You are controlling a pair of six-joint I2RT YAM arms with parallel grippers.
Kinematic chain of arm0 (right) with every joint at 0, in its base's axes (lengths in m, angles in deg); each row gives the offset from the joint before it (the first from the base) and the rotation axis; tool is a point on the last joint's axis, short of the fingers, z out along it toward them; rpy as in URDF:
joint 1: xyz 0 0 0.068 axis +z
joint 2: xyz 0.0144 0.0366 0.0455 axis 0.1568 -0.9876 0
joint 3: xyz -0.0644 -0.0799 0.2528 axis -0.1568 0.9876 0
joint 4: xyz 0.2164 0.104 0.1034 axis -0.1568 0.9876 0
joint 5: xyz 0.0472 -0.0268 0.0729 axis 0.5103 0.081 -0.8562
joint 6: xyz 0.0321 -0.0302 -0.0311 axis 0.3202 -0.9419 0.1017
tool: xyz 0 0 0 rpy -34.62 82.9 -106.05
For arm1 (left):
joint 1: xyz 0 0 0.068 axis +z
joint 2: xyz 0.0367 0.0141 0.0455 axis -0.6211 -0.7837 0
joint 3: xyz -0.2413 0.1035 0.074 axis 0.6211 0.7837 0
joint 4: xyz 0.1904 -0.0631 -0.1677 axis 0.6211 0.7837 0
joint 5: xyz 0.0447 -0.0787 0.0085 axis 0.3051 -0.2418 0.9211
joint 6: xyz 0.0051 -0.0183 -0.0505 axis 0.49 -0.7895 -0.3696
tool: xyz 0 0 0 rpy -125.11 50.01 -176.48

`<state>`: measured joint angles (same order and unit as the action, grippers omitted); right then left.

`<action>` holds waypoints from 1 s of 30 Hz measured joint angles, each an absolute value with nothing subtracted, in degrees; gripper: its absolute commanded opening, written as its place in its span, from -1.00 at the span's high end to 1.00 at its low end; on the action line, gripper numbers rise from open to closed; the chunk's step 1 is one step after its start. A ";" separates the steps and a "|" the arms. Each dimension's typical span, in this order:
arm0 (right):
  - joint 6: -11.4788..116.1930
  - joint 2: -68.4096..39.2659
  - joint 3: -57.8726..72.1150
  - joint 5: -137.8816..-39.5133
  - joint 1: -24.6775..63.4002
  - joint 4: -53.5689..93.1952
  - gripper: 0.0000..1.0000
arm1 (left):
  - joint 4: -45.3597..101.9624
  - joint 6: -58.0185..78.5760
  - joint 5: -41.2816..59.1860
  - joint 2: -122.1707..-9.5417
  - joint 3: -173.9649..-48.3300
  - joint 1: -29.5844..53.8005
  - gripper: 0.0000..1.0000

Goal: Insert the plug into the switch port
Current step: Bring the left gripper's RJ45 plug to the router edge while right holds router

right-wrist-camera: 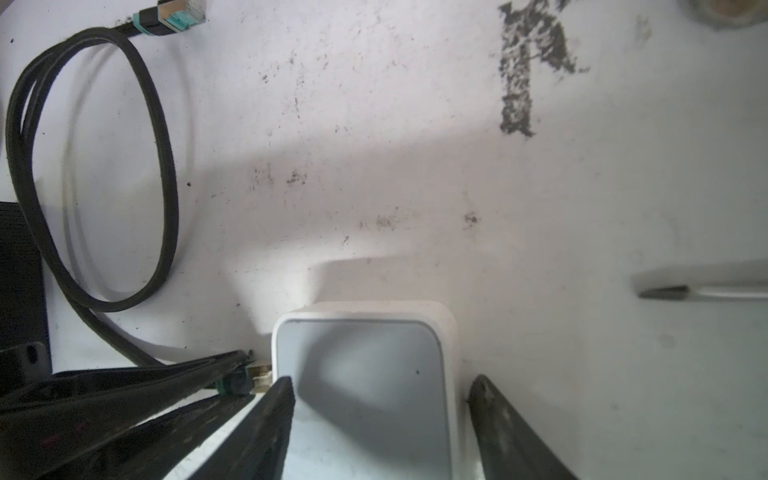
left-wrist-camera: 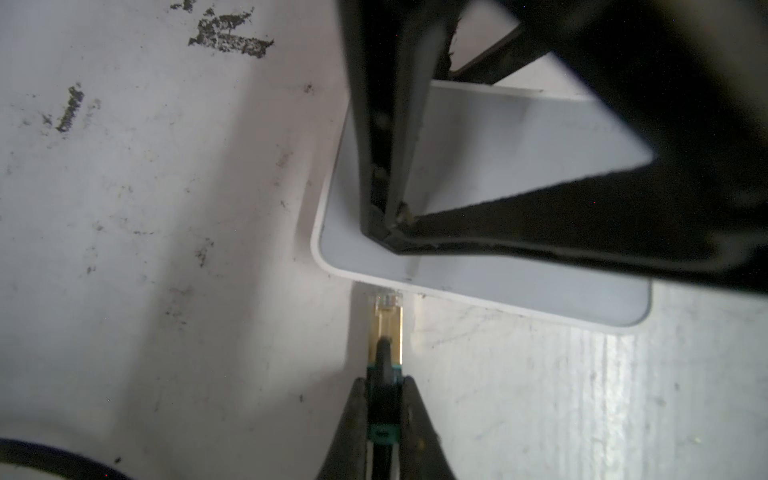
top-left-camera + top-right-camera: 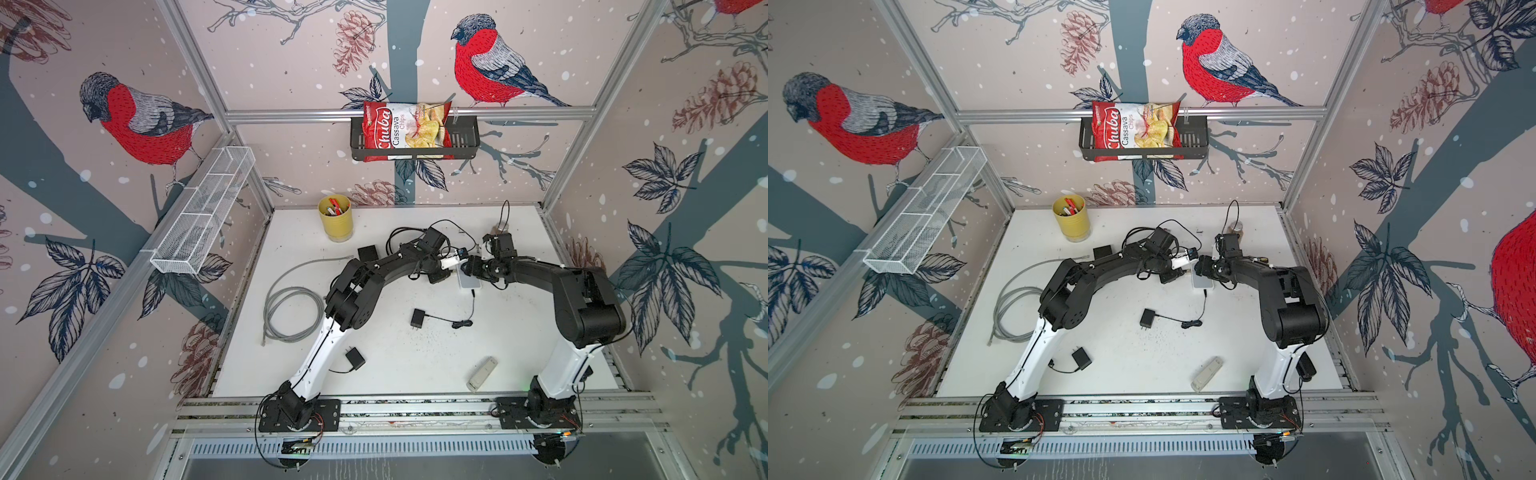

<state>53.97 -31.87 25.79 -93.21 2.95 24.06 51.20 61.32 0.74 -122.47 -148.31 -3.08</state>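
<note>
**A:** Where is the plug sitting right now?

**B:** The plug (image 2: pixel 388 316) is sitting in the left gripper (image 2: pixel 384 380), whose fingers (image 2: pixel 353 415) are pinching its dark boot from both sides. Its clear tip is touching the side wall of the switch (image 2: pixel 519 289), low at the edge. Whether it is going into a port I cannot tell, because the left wrist camera is seeing that wall only edge-on.

**A:** And the switch itself?

**B:** The switch is lying flat on the white table (image 3: pixel 395 365), toward the back and a little right of the middle, where the two arms are meeting in both top views. The right gripper (image 1: pixel 382 380) is straddling it with its fingers (image 1: pixel 498 415) standing spread. One is hanging over the edge next to the plug, and the other is standing just beside the opposite wall.

**A:** What is lying around them?

**B:** A black cable (image 1: pixel 162 166) is running out from behind the left gripper in a loop. Its second connector (image 1: pixel 174 16) is lying on the table, well apart from the switch. A black adapter (image 3: pixel 417 319) is lying nearer the front, a grey cable (image 3: pixel 291 316) is coiling at the left side, and a yellow cup (image 3: pixel 336 220) is standing at the back.
</note>
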 measured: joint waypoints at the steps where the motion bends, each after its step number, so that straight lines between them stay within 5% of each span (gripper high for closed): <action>1: 53.86 -31.87 25.83 -93.21 2.95 23.97 -0.37 | 51.18 61.32 1.11 -122.32 -148.14 -3.08 0.94; 30: 49.75 -32.33 28.30 -101.12 0.06 18.97 -0.27 | 47.68 62.89 3.38 -121.10 -146.10 -3.67 0.92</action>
<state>49.75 -32.33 28.30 -101.12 0.06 18.97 47.68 62.89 3.38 -121.10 -146.10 -3.67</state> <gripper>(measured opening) 0.634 0.137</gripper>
